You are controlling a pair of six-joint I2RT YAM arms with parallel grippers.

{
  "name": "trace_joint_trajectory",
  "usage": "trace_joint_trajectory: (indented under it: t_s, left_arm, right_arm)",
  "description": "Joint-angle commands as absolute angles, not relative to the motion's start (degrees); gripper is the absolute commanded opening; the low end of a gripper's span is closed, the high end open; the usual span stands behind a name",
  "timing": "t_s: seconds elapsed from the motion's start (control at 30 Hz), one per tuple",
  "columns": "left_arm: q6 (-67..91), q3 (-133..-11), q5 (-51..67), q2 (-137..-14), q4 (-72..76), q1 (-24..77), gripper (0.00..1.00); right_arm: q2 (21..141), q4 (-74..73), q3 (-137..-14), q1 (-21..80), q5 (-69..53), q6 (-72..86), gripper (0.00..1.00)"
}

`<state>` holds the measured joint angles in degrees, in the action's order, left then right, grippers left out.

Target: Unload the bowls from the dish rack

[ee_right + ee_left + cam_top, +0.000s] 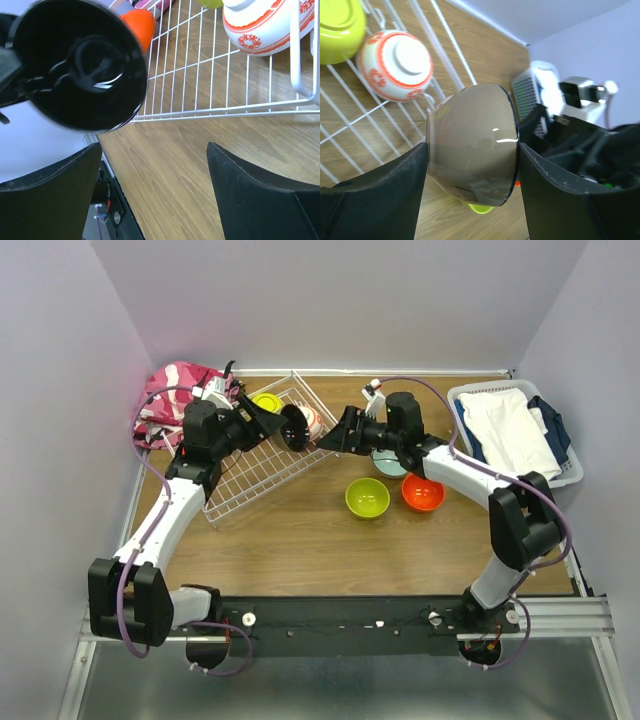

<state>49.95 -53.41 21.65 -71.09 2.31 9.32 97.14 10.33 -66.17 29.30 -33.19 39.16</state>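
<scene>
My left gripper (471, 167) is shut on a tan bowl with a glossy black inside (470, 142), holding it on its side above the right edge of the white wire dish rack (250, 465). In the top view this bowl (293, 427) faces my right gripper (335, 438). The right gripper (152, 152) is open and empty, with the bowl's black inside (80, 65) just above its left finger. A white bowl with red pattern (397, 65) and a lime-green bowl (267, 400) lie in the rack. Part of an orange bowl (140, 25) shows behind the held one.
On the wooden table to the right of the rack sit a lime-green bowl (367, 498), an orange bowl (423, 492) and a pale teal bowl (388, 466) partly under the right arm. A white clothes basket (515, 430) stands at the far right. A pink bag (170, 400) lies far left.
</scene>
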Motion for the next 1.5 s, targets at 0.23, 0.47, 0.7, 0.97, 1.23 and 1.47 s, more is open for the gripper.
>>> trace_joint_trajectory:
  t_s: [0.23,0.47,0.7,0.97,1.23,1.47]
  left_arm:
    - [57.1,-49.1,29.3,-67.1,15.4,11.5,0.01]
    - [59.2,-46.3,28.9,-67.3,19.8,14.1,0.01]
    - [57.1,-45.5,28.0,-67.7,19.3,15.3,0.06]
    - [47.0,-46.6,24.5,-66.7,12.3,15.6,0.69]
    - [30.3,-53.0,10.5,-65.8,-2.3,15.6,0.99]
    - [21.1,-55.2,-1.4,-65.9,-7.5,15.6,0.99]
  right_arm:
    - [103.5,17.3,-71.5,29.7,-36.3,46.3,0.84]
    - [105.0,19.9,-71.1,29.7,-38.2,48.9,0.61]
    - [102.3,16.1,-69.7,29.7,-36.7,45.7,0.03]
    - [97.3,1.5,-71.2,29.7,-28.9,35.3,0.01]
    - [91.6,-11.2,-68.4,29.7,-18.7,25.8,0.01]
    - [89.6,-15.7,-66.8,30.8,-16.8,20.8,0.01]
